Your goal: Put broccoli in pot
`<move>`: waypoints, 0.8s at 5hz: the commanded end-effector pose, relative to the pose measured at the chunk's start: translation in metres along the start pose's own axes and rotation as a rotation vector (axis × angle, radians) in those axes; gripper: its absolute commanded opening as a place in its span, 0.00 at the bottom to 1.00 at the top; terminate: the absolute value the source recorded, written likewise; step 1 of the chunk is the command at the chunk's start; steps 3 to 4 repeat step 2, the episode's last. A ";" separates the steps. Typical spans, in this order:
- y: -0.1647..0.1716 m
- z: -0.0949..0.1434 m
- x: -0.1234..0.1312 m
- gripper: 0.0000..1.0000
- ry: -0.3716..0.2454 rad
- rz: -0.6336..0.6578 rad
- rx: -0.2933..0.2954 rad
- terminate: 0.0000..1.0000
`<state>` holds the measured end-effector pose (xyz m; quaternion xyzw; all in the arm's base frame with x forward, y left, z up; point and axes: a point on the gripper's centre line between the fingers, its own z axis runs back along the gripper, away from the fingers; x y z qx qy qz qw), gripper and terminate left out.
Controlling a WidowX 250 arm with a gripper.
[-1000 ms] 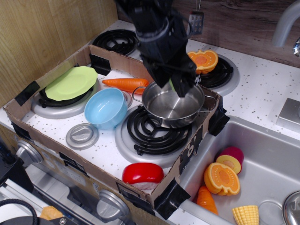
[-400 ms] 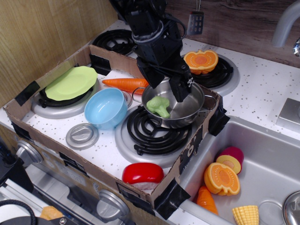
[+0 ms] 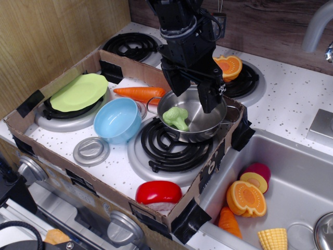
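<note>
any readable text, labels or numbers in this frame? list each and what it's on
No text reads clearly.
Cardboard box: a dark printed mark on its right wall, too blurred to read.
Gripper: small white specks near one of the fingers, too small to tell whether they are lettering.
Pot, broccoli, blue bowl: no markings visible.

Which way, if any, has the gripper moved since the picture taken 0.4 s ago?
Yes. The gripper has shifted slightly right, toward the halved pumpkin, now standing open above the pot, where the broccoli lies.
</note>
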<state>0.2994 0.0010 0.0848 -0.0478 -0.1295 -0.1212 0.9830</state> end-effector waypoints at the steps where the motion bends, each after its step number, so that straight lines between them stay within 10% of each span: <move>1: -0.001 0.018 0.014 1.00 -0.058 -0.009 0.019 0.00; 2: -0.001 0.018 0.014 1.00 -0.058 -0.009 0.019 1.00; 4: -0.001 0.018 0.014 1.00 -0.058 -0.009 0.019 1.00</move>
